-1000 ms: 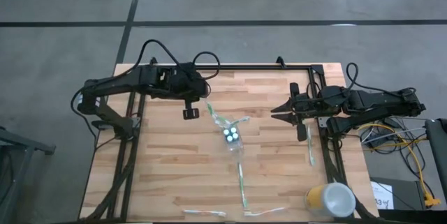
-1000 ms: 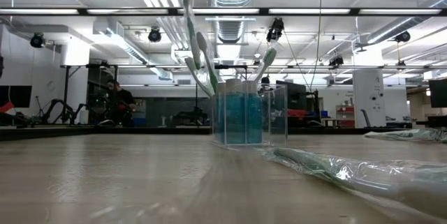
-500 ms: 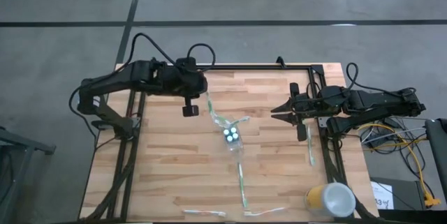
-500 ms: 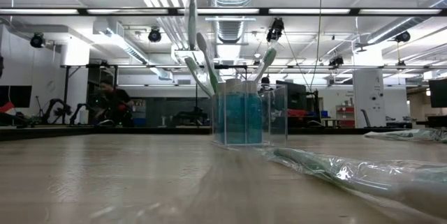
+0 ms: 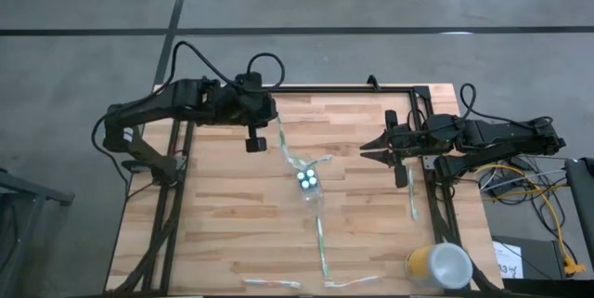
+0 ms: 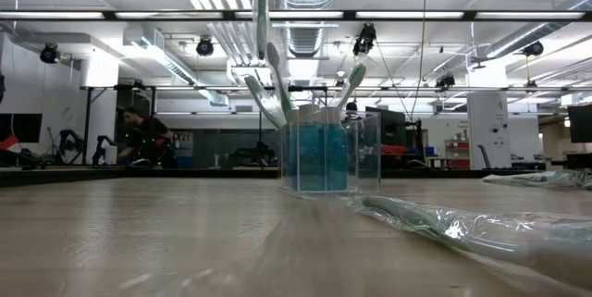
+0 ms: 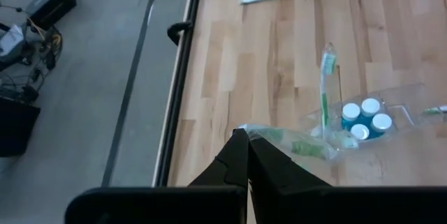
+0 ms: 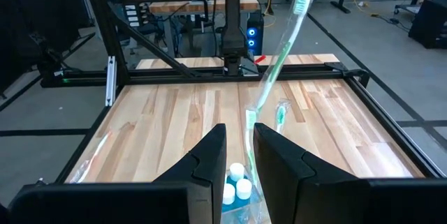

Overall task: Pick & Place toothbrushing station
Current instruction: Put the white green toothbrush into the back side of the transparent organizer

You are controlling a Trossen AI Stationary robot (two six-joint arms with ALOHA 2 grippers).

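The clear plastic cup [image 5: 309, 183] stands mid-table with four white-capped tubes [image 7: 361, 118] inside and toothbrushes leaning out of it [image 6: 350, 84]. My left gripper [image 5: 251, 142] is above the table, left of and beyond the cup, shut on a wrapped white-and-green toothbrush [image 5: 283, 148] that slants down to the cup. My right gripper [image 5: 368, 151] hovers right of the cup, open and empty, pointing at it; the cup shows in the right wrist view [image 8: 237, 182]. My left gripper pinches the upper end of the wrapped toothbrush [image 7: 260, 134] between its two fingertips, on the clear wrapper. The toothbrush slants down from the fingers, and its lower end reaches the cup [image 7: 328, 140]. In the low view it rises steeply above the cup [image 6: 263, 19].
Several wrapped toothbrushes lie on the table: one near the cup [image 5: 320, 247], two at the near edge [image 5: 271, 284] [image 5: 348, 282], one at the right [image 5: 412, 201]. A yellow cup with a white top [image 5: 439, 266] stands at the near right corner. A black frame [image 5: 325, 89] edges the table.
My left gripper has moved a little toward the table's far edge, still shut on the toothbrush. The toothbrush's upper end has swung with it and stands more upright; its lower end has stayed at the cup.
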